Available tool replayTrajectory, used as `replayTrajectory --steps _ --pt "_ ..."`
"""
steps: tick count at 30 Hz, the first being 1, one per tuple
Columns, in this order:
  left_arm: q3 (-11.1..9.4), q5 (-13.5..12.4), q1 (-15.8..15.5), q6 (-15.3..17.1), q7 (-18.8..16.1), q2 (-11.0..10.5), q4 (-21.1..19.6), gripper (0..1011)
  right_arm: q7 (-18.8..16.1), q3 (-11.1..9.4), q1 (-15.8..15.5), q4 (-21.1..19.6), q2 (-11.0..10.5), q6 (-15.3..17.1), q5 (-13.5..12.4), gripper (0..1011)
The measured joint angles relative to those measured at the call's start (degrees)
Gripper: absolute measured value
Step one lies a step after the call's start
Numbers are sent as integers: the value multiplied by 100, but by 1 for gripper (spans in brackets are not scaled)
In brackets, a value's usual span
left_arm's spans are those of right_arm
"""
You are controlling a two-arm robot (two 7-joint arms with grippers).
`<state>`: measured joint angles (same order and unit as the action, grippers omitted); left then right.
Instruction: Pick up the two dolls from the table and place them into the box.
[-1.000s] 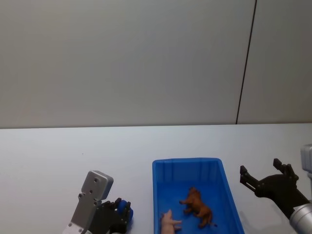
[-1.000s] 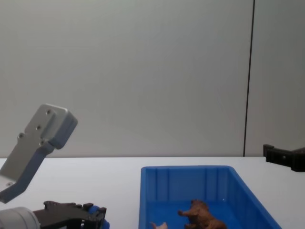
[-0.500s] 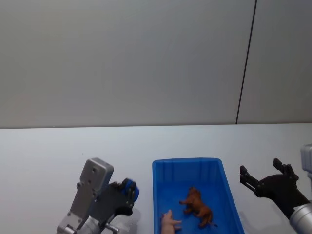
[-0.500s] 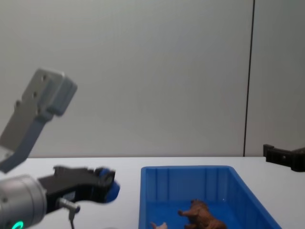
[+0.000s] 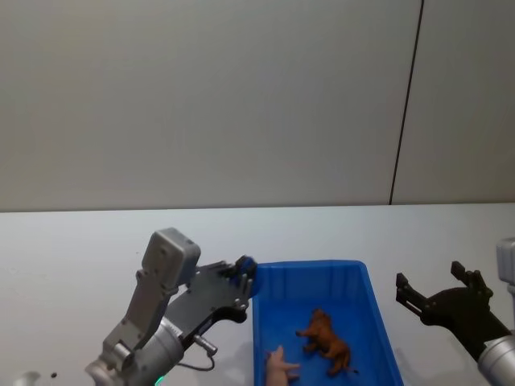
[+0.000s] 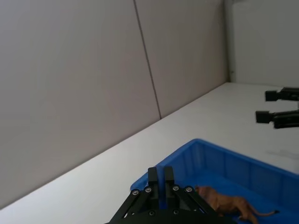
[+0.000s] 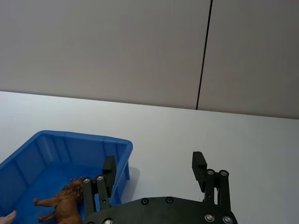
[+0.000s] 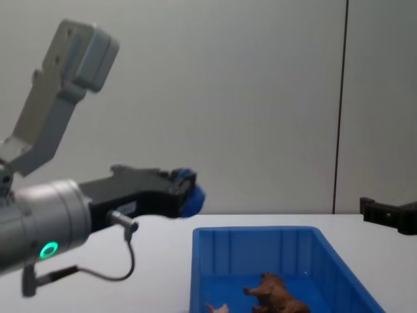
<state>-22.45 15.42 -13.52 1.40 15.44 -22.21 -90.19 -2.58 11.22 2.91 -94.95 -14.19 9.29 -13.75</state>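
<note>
The left hand point(image 5: 241, 277) pinches the blue doll point(image 8: 189, 195) between its fingers, held in the air just beside the left wall of the box point(image 5: 354, 269), above the surface point(image 5: 80, 249). The brown doll point(image 5: 326, 342) lies inside the box, with a small pink figure point(image 5: 280, 366) beside it. The right hand point(image 5: 438, 293), fingers spread, hovers to the right of the box.

Brown doll point(image 5: 326, 341): rough-textured, four-legged, lying on the floor of the box point(image 5: 364, 283). Blue doll point(image 8: 188, 193): raised clear of the table point(image 5: 72, 249), near the box's left rim. Box: bright blue, rectangular, ribbed inner walls, resting on the white table.
</note>
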Motion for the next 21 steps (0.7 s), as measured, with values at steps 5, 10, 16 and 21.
replayTrajectory --steps 5,10,16,21 --pt "-10 7 -137 -122 352 86 56 66 0 0 0 0 0 0 0 1001" --pt "-52 44 -307 -234 755 220 181 111 0 0 0 0 0 0 0 1001" --pt "-113 58 -506 -321 1087 390 371 290 0 0 0 0 0 0 0 1001" --pt "-146 58 -605 -356 1224 480 477 458 0 0 0 0 0 0 0 1001"
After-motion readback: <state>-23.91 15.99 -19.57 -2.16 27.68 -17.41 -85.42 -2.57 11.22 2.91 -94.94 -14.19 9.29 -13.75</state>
